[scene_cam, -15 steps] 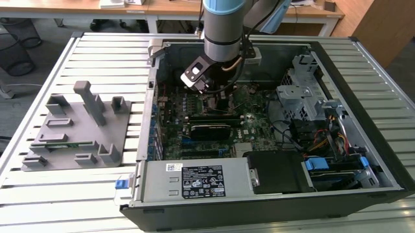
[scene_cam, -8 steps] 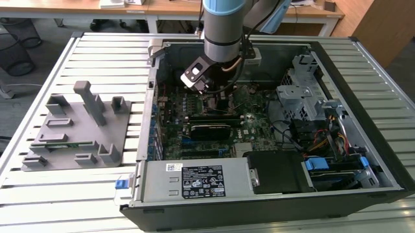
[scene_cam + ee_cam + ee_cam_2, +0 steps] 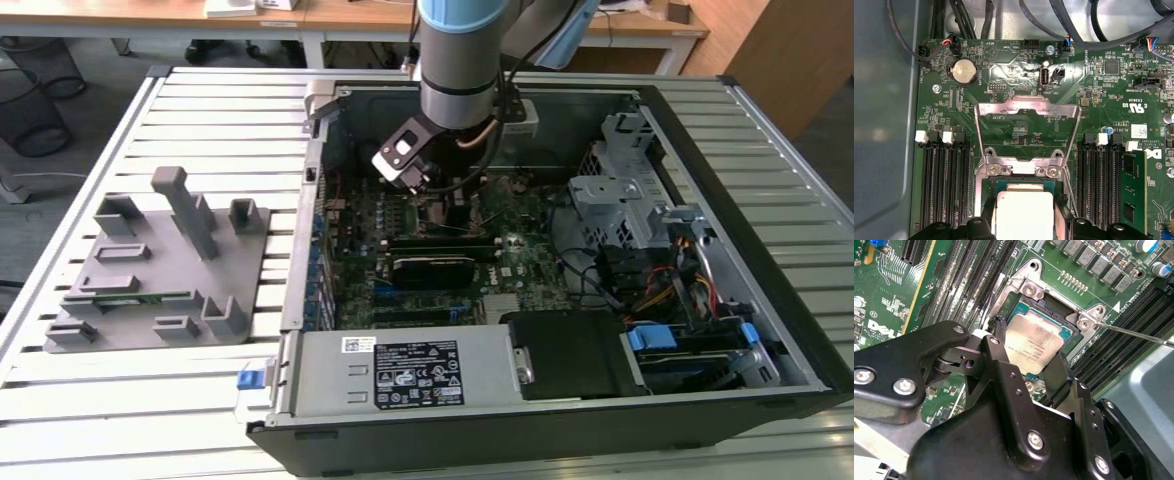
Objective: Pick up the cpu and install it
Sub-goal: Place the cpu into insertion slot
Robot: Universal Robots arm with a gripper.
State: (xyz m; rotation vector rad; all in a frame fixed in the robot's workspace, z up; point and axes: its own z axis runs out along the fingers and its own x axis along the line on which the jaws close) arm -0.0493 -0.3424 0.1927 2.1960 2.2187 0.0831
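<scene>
1. One cpu (image 3: 1036, 342) lies at the open socket (image 3: 1030, 288); whether it is fully seated, I can't tell.
2. Gripper (image 3: 1028, 347) is part open, its fingers (image 3: 1000, 352) astride opposite cpu edges, not gripping it but hiding one corner.
3. First wrist view: the cpu (image 3: 1024, 207) is cut off by the frame edge, and the socket lid (image 3: 1024, 106) is raised.
4. Exterior view: the arm (image 3: 461, 60) blocks the socket inside the computer case (image 3: 747, 130).

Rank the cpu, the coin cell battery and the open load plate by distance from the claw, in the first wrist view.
1. cpu, between the claw's open fingers.
2. load plate, hinged open just beyond the cpu.
3. coin cell battery, farther off, past the plate's far end.
</scene>
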